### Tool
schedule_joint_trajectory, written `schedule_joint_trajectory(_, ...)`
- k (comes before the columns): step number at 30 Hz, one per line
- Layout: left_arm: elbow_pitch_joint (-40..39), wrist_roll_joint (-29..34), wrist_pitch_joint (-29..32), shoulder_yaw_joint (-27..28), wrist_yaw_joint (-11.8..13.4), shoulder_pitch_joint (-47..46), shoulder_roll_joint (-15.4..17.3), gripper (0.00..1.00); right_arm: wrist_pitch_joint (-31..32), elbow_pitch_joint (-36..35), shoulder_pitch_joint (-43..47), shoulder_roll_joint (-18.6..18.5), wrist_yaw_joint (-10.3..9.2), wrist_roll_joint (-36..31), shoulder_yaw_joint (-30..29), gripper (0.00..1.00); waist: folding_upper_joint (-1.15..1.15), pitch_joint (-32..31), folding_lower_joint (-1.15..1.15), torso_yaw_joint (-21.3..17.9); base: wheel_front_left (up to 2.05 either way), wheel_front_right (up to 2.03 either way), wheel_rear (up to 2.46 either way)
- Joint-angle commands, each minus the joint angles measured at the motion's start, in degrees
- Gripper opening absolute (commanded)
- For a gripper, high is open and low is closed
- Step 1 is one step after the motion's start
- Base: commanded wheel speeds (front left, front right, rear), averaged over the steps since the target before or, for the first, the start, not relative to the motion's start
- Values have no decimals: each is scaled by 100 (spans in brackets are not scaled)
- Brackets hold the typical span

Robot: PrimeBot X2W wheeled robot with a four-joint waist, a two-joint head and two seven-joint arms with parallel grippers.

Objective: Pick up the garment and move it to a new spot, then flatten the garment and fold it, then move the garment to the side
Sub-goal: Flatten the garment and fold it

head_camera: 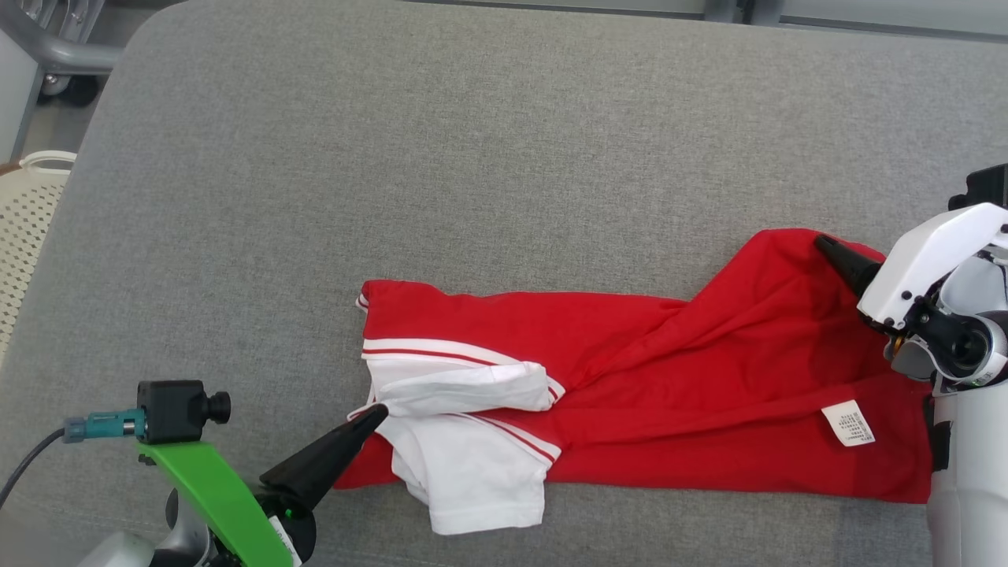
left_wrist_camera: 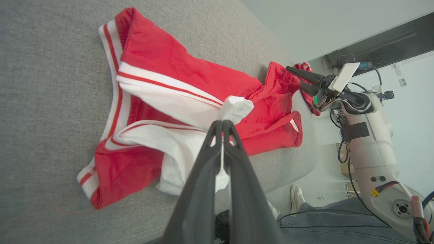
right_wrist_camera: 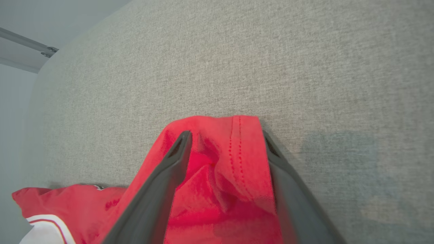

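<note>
Garment [head_camera: 630,354]: left gripper [head_camera: 378,412] clamped on white sleeve [head_camera: 472,386]; right gripper [right_wrist_camera: 226,135] spread wide, straddling red hem [right_wrist_camera: 244,125].

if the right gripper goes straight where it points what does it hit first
The garment's red hem, lying between the right gripper's open fingers; beyond that likely the grey surface, though depth is unclear.

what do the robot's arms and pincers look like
Both pincers have two long, tapering black fingers. The left pincer carries a bright green bracket with a small black camera, teal plug and dark cable. The right pincer has a white angular bracket; its forearm is pale and rounded, with a black strap and black cables.
</note>
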Motion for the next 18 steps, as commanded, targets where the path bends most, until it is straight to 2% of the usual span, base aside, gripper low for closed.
schedule_joint_trajectory(1, 16, 9, 4, -3, -44, -110, -36, 0, 37, -37, -29, 22, 2, -94, -49, 96, 0, 33, 0, 29, 0, 0, 0)
schedule_joint_trajectory(4, 34, 23, 34, -20, -53, -186, -78, 0, 80, -43, -91, 72, 2, -195, -122, 95, 0, 103, 0, 78, 0, 0, 0)
schedule_joint_trajectory(10, 94, 53, 98, -79, -87, -334, -168, 0, -23, 81, -206, 114, 2, -333, -250, 83, 0, 203, 0, 186, 0, 0, 0)
schedule_joint_trajectory(12, 128, 55, 104, -98, -96, -385, -211, 0, -93, 146, -258, 127, 2, -406, -266, 69, 0, 226, 0, 211, 0, 0, 0)
schedule_joint_trajectory(13, 139, 53, 111, -107, -100, -403, -227, 0, -129, 179, -279, 130, 2, -437, -253, 55, 0, 234, 0, 218, 0, 0, 0)
schedule_joint_trajectory(14, 153, 55, 109, -122, -99, -420, -238, 0, -188, 204, -310, 133, 2, -460, -229, 36, 0, 235, 0, 224, 0, 0, 0)
schedule_joint_trajectory(15, 170, 58, 122, -132, -103, -443, -246, 0, -243, 237, -340, 132, 2, -469, -210, 24, 0, 230, 0, 227, 0, 0, 0)
schedule_joint_trajectory(16, 188, 60, 120, -134, -104, -459, -254, 0, -319, 253, -370, 133, 2, -465, -163, 0, 0, 212, 0, 221, 0, 0, 0)
schedule_joint_trajectory(18, 218, 56, 115, -142, -113, -445, -254, 0, -499, 237, -388, 95, 2, -401, -12, 0, 0, 159, 0, 190, 0, 0, 0)
